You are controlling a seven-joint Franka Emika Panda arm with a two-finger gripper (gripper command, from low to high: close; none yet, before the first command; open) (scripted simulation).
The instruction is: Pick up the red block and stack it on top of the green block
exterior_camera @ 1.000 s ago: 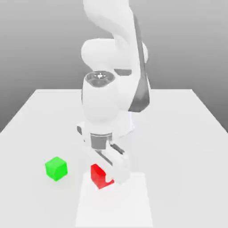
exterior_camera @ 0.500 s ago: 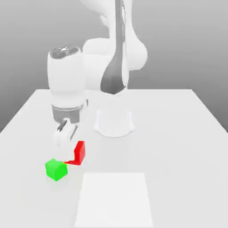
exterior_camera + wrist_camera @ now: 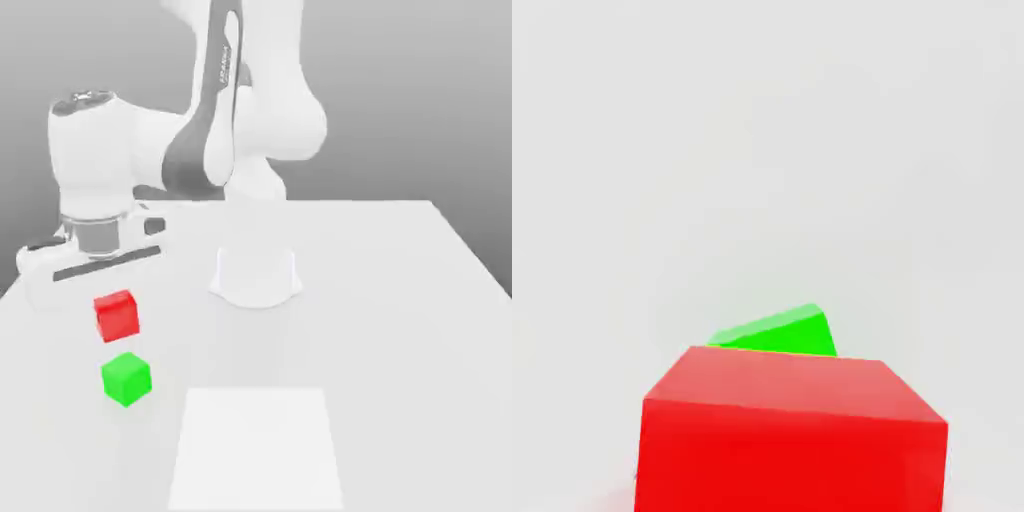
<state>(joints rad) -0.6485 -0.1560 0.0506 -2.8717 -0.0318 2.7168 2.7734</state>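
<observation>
In pincer, red block.

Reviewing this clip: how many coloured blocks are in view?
2. The red block is held up by the tool, near the exterior view's left; the green block sits on the table.

1. Red block: away from the pale square; now directly above the green block as the exterior view shows it, a gap between.
2. Its outline: compact now, a slanted, partly covered shape half a second ago.
3. Arm: swung toward the exterior view's left.
4. Hand: turned, broadside now.
</observation>
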